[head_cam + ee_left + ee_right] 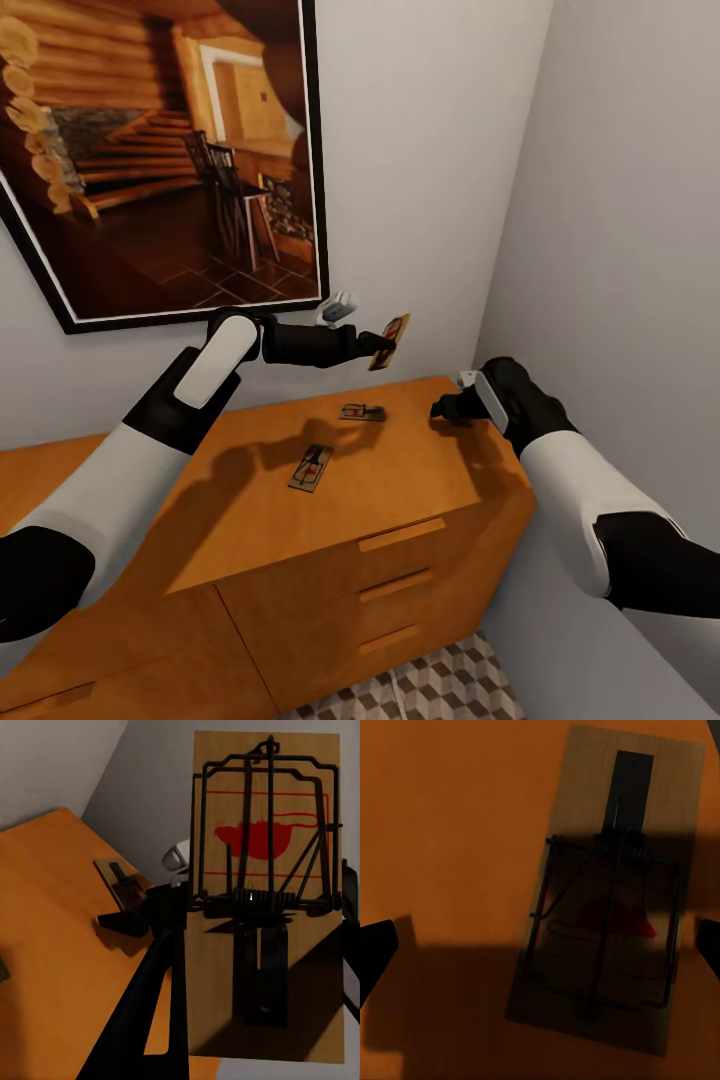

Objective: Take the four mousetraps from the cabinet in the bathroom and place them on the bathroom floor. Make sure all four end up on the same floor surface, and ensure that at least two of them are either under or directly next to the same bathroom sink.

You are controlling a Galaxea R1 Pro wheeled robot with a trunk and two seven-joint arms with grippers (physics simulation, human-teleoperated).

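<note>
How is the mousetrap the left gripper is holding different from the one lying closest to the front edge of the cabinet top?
The held mousetrap is up in the air, clamped in the left gripper; the front mousetrap lies on the cabinet top, untouched. The held one stands on edge, tilted, near the wall; the front one lies flat, face up. Both are small tan boards with dark metal parts and a red mark.
</note>
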